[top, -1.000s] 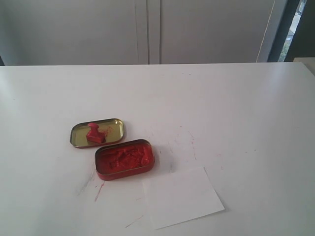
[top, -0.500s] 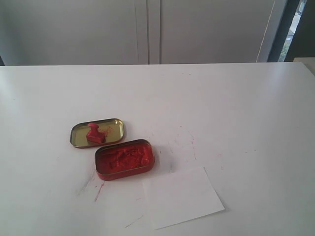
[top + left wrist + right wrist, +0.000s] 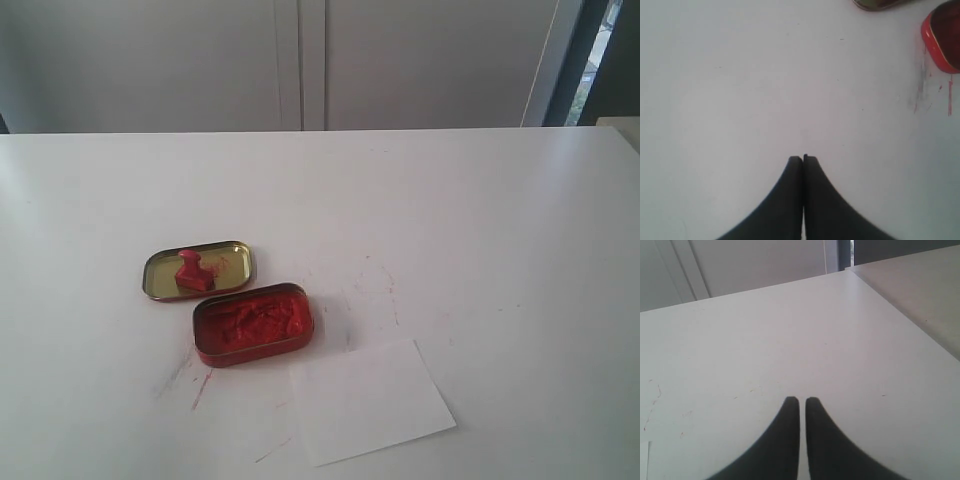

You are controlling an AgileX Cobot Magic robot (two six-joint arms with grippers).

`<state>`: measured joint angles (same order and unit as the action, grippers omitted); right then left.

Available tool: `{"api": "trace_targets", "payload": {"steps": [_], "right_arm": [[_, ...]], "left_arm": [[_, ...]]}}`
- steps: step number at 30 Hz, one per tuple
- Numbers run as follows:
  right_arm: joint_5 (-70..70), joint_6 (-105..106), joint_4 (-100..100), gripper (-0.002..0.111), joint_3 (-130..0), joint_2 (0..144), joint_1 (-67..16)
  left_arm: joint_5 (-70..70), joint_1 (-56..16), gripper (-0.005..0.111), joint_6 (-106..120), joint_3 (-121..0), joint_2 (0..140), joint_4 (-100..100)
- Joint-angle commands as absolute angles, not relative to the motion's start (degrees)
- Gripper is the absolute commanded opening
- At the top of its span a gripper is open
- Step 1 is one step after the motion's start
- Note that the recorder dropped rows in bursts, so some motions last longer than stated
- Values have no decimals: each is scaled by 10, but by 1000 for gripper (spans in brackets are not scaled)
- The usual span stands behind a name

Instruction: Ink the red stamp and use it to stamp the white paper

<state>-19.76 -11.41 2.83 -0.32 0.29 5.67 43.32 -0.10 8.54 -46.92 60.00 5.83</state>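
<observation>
Standing place of the stamp: the red stamp (image 3: pixel 191 270) is seen inside the gold lid (image 3: pixel 232 268), towards its left end in the exterior view, just behind the ink tin (image 3: pixel 240 355)
Reason for the place: the lid is judged to serve as a rest, so that an inked face is kept off the tabletop (image 3: pixel 480 230)
Stamp axis: the long axis is roughly upright, knob up and face down; a slight lean cannot be ruled out
Tin: it is set uncovered beside the lid, so the ink can be reached from above
Paper: the white paper (image 3: pixel 370 400) is laid flat just in front of the tin and to the right, its long axis slanted across the tabletop; no mark can be made out
Left fingers: on the left gripper (image 3: pixel 803 159) they are pressed together with nothing held, over bare tabletop near the tin
Right fingers: on the right gripper (image 3: pixel 802 400) they are drawn almost together, only a sliver between, nothing held, only the paper's edge in that view, at the lower left
</observation>
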Motion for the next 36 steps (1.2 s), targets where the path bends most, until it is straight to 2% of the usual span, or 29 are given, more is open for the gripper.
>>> {"api": "trace_targets", "payload": {"steps": [1,24,36], "right_arm": [[-196,-114,30,5,0,0,56],[-196,-114,30,5,0,0,56],[-196,-114,30,5,0,0,56]], "left_arm": [[456,-1,0,118,-502,657,89],[481,-1,0,319,-681,899,205],[479,-55,0,393,-763,972,201]]}}
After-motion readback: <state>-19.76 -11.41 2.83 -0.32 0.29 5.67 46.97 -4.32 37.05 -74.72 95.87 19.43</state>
